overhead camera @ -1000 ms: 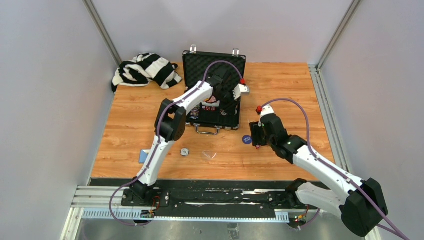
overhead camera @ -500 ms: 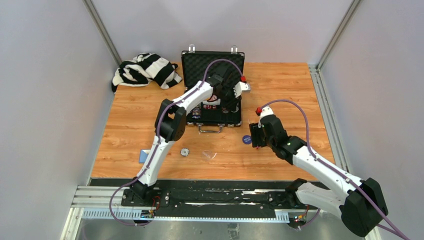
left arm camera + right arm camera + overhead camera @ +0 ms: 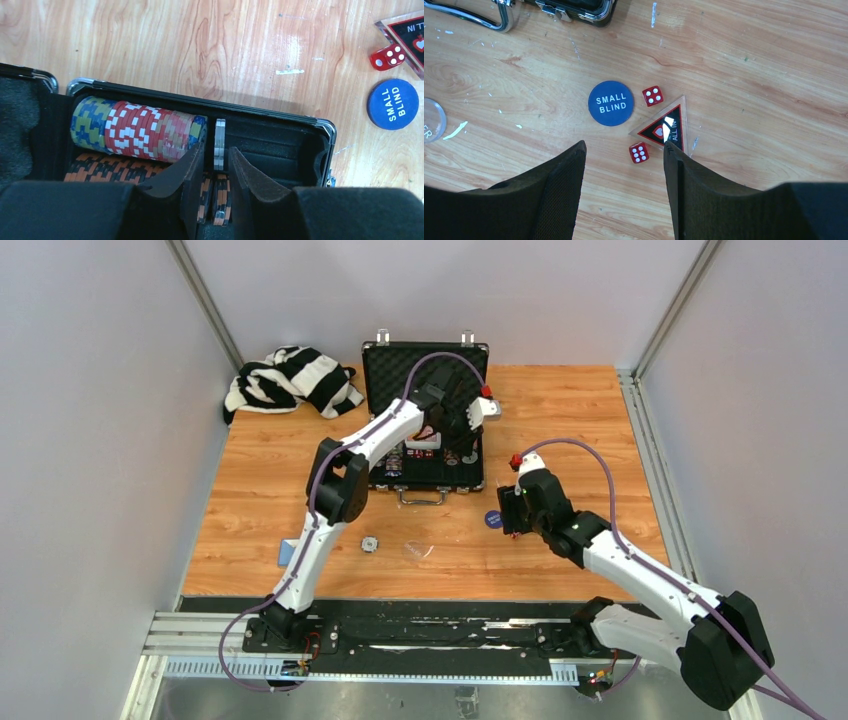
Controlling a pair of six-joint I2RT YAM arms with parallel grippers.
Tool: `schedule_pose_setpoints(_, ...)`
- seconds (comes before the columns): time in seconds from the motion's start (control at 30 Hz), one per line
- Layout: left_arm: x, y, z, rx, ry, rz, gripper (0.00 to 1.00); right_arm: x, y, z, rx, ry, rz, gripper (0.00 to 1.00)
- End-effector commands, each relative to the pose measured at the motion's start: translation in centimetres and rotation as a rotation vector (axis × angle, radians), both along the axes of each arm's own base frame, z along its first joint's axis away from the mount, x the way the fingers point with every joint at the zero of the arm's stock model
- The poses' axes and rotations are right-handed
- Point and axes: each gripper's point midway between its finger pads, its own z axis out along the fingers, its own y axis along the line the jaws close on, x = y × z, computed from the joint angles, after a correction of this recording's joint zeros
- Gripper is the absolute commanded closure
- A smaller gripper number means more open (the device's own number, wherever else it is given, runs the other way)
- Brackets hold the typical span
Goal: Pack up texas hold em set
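Seen from above, the open case [image 3: 400, 365] sits at the far middle of the table [image 3: 260, 490], a striped cloth [image 3: 290, 380] bunched well to its left. The left gripper [image 3: 452, 432] reaches down into the case's tray, while the right gripper [image 3: 508, 515] hangs over the bare wood just right of the case, beside a blue button [image 3: 493, 519]. From the left wrist, a row of blue, red and yellow chips [image 3: 137, 131] lies on edge in the tray's outer slot, with orange ones in the slot behind. A thin pale disc [image 3: 219, 145] stands on edge at the end of the row, between the narrowly parted fingers [image 3: 192, 165]; whether they pinch it cannot be told. Outside the case lie the button, a red die [image 3: 387, 56] and a clear triangle [image 3: 407, 30]. From the right wrist, the jaws are spread wide and hold nothing. Between them on the table are the button, marked "SMALL BLIND", the triangle just right of it, and a second die [image 3: 639, 152] beside the triangle's near corner. The case's silver handle [image 3: 474, 12] shows at the top left.
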Motion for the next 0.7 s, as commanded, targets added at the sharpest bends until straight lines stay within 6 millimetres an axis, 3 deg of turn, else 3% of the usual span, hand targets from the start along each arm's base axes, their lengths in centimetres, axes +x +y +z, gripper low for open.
schedule_pose_setpoints(0.0,3.6,0.3,6.4,-0.069,-0.19,0.046,0.69,0.1,-0.3,-0.3,0.001,0.001,-0.003,0.42)
schedule_pose_setpoints(0.27,3.0,-0.3,10.7,-0.171,-0.213,0.061,0.7,0.1,0.0,-0.4,0.011,0.005,0.001,0.42)
schedule_pose_setpoints(0.4,3.2,0.3,15.9,-0.311,-0.286,0.122,0.7,0.1,0.4,-0.4,0.033,0.007,0.012,0.42)
schedule_pose_setpoints(0.57,3.3,3.3,20.4,-0.469,-0.31,0.306,0.7,0.4,1.2,-0.7,0.06,0.015,0.025,0.42)
schedule_pose_setpoints(0.67,2.7,6.2,21.2,-0.58,-0.338,0.489,0.71,1.5,2.2,0.1,0.089,0.004,0.023,0.54)
